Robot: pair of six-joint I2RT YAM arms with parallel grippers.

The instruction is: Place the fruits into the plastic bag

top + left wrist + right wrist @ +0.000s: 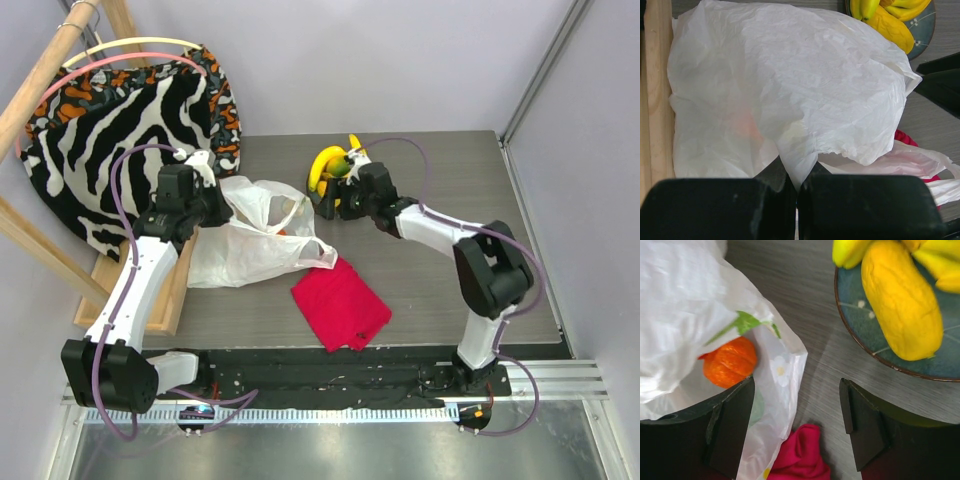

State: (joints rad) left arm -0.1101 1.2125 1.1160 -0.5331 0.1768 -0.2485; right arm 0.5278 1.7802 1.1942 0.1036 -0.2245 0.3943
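Observation:
The white plastic bag [250, 235] lies crumpled left of centre, and my left gripper [205, 192] is shut on a fold of its edge [798, 170], lifting it. Inside the bag's mouth sits a small orange [730, 361]. Yellow bananas [326, 160] and a green fruit [341, 167] rest on the dark plate [855, 305]; a fat yellow fruit [900, 300] lies at its near rim. My right gripper [797, 405] is open over bare table between the bag's edge and the plate, holding nothing.
A red folded cloth [340, 300] lies just in front of the bag. Zebra-striped fabric [120, 130] hangs on a wooden frame [40, 75] at the far left. A wooden board [657, 100] runs along the bag's left side.

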